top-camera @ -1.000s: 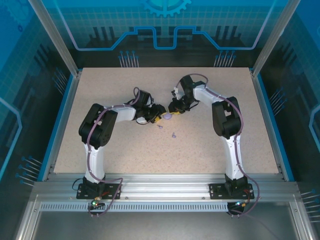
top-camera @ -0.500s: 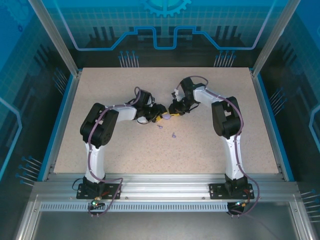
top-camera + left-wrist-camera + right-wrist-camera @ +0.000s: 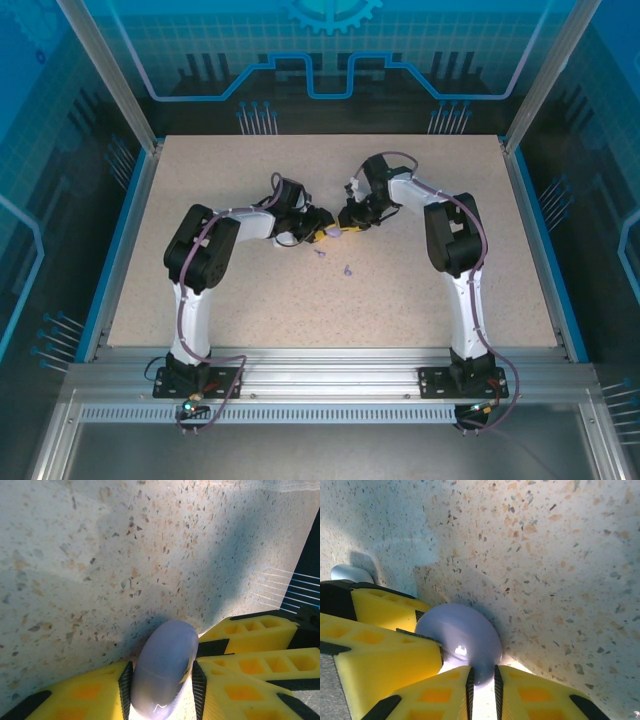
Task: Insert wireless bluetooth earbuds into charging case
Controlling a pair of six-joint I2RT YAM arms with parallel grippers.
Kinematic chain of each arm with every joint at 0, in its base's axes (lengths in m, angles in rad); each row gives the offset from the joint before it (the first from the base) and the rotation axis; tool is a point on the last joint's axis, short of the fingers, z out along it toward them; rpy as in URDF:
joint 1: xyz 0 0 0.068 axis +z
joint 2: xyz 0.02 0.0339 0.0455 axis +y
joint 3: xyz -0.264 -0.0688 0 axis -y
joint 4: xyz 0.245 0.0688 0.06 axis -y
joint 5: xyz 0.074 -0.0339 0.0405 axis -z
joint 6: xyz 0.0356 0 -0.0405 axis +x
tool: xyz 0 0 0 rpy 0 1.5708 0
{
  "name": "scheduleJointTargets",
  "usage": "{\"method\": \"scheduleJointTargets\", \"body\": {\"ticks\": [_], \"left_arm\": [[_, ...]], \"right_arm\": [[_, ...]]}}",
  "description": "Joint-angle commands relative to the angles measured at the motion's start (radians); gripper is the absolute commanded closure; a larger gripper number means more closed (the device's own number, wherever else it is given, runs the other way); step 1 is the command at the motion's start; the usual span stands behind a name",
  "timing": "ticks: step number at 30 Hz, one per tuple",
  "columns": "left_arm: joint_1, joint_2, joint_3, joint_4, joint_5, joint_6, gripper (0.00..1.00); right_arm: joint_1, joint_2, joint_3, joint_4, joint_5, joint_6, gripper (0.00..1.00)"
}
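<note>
Lavender plastic sits where the two arms meet. The charging case, a rounded, glossy lavender disc point(image 3: 165, 652) crossed by a thin seam line, is caught from two directions above the speckled table point(image 3: 250, 320). The left gripper point(image 3: 162, 680) has its yellow fingers drawn in to a narrow gap, with the black pads pressed against opposite sides of the disc. The right gripper point(image 3: 482, 677) comes in from the opposite side. Its jaws are almost together and pinch a thin part of the disc's rim at the fingertips. The fingers of the two grippers lie just beside each other at the disc. Whether the disc touches the table cannot be told.

In the right wrist view another object appears as a glossy white rounded shape on the table behind the left gripper. One of that gripper's fingers hides most of it, and neither gripper holds it.

Seen from overhead, two tiny whitish-lavender earbuds point(image 3: 347, 270) lie loose on the table on the arm-base side of the meeting fingertips. One is just beside the left gripper's tips. The other is farther toward the bases, nearer the right gripper's side. Both lie apart from the grippers and outside the case.
</note>
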Motion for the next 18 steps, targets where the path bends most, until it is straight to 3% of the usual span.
{"method": "scheduleJointTargets", "body": {"ticks": [1,10,18], "left_arm": [[-0.027,0.065,0.022,-0.001,0.042,-0.014,0.61],[-0.035,0.070,0.030,0.016,0.057,-0.015,0.66],[-0.037,0.027,0.022,-0.026,0.020,0.031,0.81]], "right_arm": [[-0.003,0.034,-0.014,0.001,-0.004,0.013,0.79],[-0.004,0.028,-0.025,0.016,-0.022,0.018,0.79],[-0.022,-0.059,-0.078,0.044,-0.010,0.032,0.73]]}}
